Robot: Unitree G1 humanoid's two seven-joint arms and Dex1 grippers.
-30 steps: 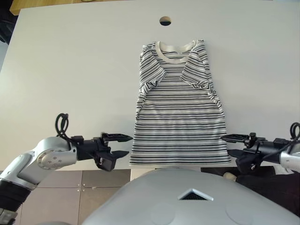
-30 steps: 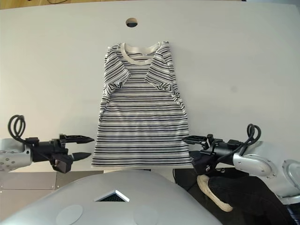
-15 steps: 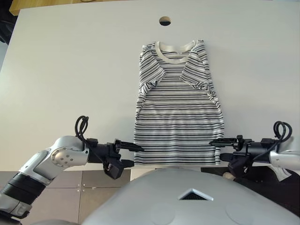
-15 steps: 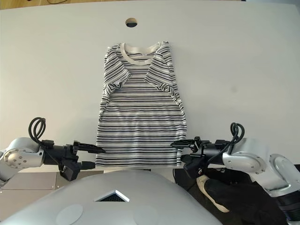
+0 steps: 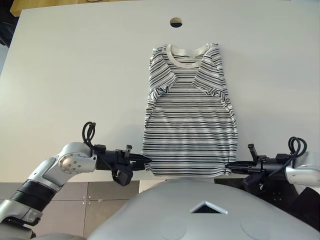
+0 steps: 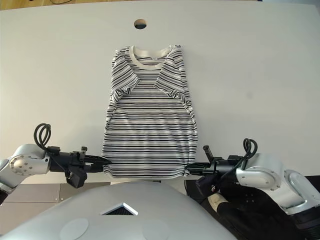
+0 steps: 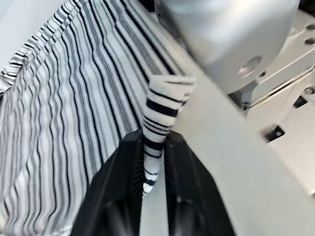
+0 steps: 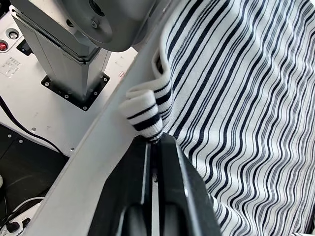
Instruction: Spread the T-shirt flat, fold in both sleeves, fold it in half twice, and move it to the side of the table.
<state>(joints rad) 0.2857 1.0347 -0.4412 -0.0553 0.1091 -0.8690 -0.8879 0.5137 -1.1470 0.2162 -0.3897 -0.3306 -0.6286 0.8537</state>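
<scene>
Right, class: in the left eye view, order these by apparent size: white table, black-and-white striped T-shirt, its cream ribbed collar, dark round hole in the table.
Largest to smallest:
1. white table
2. black-and-white striped T-shirt
3. cream ribbed collar
4. dark round hole

Wide table (image 5: 75, 75) stretches either side of T-shirt (image 5: 190, 115).

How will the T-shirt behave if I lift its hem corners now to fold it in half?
Likely floppy: the T-shirt bunches into soft rolls where the left gripper and right gripper pinch its hem corners. The hem's middle will probably sag between them. It looks thin and light, so the folded-in sleeves may shift.
</scene>
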